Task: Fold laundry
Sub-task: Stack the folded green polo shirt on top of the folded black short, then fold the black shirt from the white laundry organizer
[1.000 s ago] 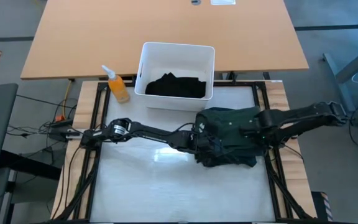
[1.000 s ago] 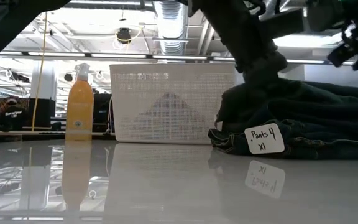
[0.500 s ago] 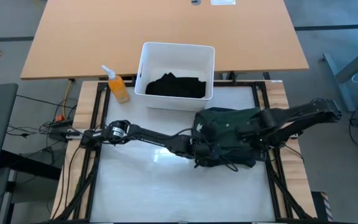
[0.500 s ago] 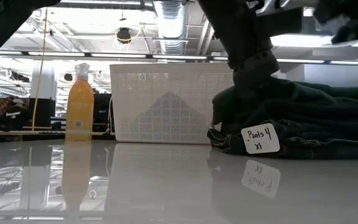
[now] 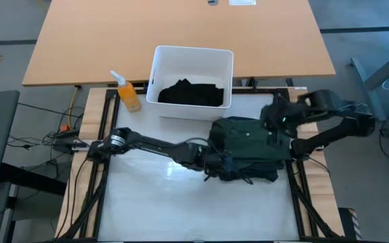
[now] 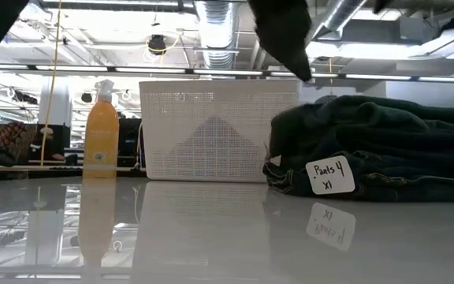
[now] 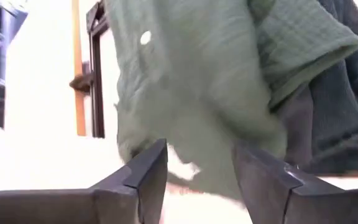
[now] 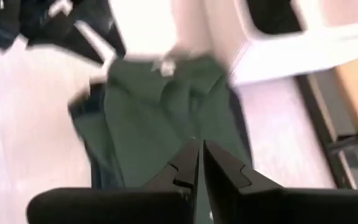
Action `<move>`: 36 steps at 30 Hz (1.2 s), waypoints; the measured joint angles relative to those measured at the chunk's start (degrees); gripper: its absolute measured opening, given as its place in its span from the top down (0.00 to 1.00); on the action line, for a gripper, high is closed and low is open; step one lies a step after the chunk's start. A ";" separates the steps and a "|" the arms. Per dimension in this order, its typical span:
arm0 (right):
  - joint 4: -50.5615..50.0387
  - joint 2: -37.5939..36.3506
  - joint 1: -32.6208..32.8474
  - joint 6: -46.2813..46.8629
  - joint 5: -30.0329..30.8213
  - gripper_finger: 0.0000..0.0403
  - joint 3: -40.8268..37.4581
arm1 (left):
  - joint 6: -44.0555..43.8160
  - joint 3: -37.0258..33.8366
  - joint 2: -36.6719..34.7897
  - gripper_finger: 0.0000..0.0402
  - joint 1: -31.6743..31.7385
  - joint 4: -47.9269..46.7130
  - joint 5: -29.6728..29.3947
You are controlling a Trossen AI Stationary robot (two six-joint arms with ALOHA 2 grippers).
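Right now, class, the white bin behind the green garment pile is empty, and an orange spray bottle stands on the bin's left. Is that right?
Not quite. The white bin is not empty: the high view shows a black garment lying inside it. The rest holds: the bin sits behind the green garment pile, and the orange spray bottle stands on its left.

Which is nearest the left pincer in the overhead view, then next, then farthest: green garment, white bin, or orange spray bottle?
From the left pincer:
1. Green garment: right beside it, on the table's right half.
2. White bin: farther back, near the middle, with dark clothes inside.
3. Orange spray bottle: farthest, left of the bin.
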 joint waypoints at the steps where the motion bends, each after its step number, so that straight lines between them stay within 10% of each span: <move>1: 0.94 0.04 -1.14 -0.52 0.03 0.88 1.29 | -1.29 0.00 -1.20 0.57 0.41 -1.50 1.45; 11: 0.95 -0.31 -4.59 -0.66 0.06 0.88 3.27 | 3.24 -2.68 -15.12 0.55 10.11 -3.60 3.83; 17: 0.71 -0.19 -3.57 -0.58 -0.07 0.88 1.21 | 0.82 -2.54 -20.66 0.55 26.15 -1.91 19.61; 23: 0.79 0.17 -2.57 -0.18 -0.07 0.88 1.12 | -4.83 -2.71 -13.76 0.55 41.77 -8.44 37.75; 36: 0.79 0.13 -2.42 -0.07 -0.02 0.88 1.10 | -5.25 -2.67 2.36 0.55 45.18 -10.28 40.98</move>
